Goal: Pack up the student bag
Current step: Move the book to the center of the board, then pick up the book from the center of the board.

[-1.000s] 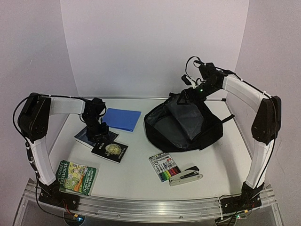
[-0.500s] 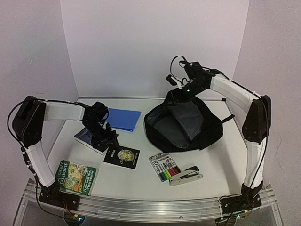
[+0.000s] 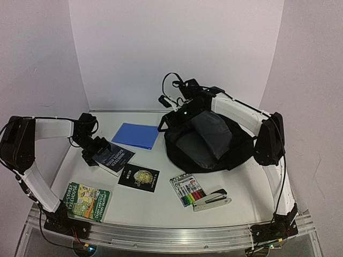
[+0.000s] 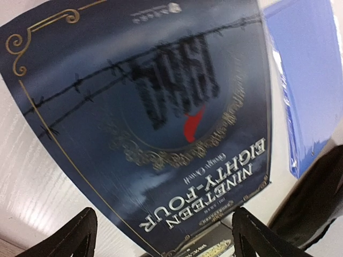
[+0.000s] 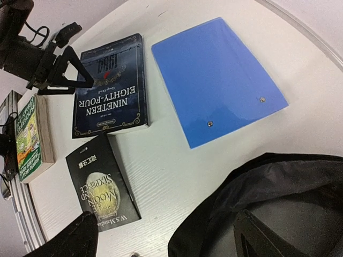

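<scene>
The bag (image 3: 236, 152) lies on the far right half of the table (image 3: 161, 211), mouth gaping and grey lining showing. The right gripper (image 3: 170, 106) hangs over its left rim, fingers spread wide with nothing between them. From that wrist, the bag (image 5: 268, 203) fills the lower right corner.

Just left of the bag lies the blue folder (image 3: 138, 135), flat, close to the black fabric but apart from it. Next over is the navy book (image 3: 115, 158), its near corner just beside the black book (image 3: 139, 177). Front of the bag sit the markers (image 3: 187, 190) and the stapler (image 3: 211, 201), side by side.

Out at the left, the left gripper (image 3: 90, 152) is at the navy book's outer end, jaws wide and pinching nothing. Its wrist view shows the navy book (image 4: 150, 107) lying beneath the parted fingers (image 4: 80, 235). Nearest the left base, the green book (image 3: 87, 201) lies on its own.
</scene>
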`<state>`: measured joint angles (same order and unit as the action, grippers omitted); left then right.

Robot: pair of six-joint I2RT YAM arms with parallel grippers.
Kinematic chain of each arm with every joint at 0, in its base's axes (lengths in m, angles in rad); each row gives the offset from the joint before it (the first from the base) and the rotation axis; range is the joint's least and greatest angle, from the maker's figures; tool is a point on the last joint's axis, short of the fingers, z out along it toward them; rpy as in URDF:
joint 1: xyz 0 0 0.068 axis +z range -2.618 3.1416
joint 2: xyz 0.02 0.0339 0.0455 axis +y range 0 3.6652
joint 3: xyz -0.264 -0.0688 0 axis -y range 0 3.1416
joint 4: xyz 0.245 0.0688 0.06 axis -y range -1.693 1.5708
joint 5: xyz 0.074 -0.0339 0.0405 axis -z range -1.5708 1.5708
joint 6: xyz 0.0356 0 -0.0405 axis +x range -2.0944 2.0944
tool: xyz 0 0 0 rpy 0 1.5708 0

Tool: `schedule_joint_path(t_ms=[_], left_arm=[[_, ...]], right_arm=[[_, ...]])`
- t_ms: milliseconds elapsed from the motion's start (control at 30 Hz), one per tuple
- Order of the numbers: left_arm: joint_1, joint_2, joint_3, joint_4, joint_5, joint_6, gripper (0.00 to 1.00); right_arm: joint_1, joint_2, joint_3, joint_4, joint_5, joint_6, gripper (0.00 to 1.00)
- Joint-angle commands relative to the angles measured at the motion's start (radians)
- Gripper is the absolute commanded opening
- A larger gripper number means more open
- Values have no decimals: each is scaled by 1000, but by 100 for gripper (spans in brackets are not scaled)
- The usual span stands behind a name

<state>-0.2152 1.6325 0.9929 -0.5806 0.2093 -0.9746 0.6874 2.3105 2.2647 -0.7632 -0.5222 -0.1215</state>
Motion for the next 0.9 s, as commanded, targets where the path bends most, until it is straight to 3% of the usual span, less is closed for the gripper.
schedule_joint_path(t_ms=[0, 167, 333, 600, 867], left_arm=[[29, 66, 40, -4, -60, -37, 84], [37, 170, 137, -47, -83, 34, 73], [38, 221, 187, -50, -80, 93, 55], [38, 283, 247, -84, -85, 219, 10], [35, 311, 269, -42, 21, 370, 3]], right_arm=[[29, 90, 108, 87, -13, 41, 87], [57, 170, 122, 258, -37, 126, 87], [97, 256, 155, 396, -39, 205, 88], [132, 391, 209, 515, 32, 282, 90], [146, 456, 204, 556, 77, 309, 87]])
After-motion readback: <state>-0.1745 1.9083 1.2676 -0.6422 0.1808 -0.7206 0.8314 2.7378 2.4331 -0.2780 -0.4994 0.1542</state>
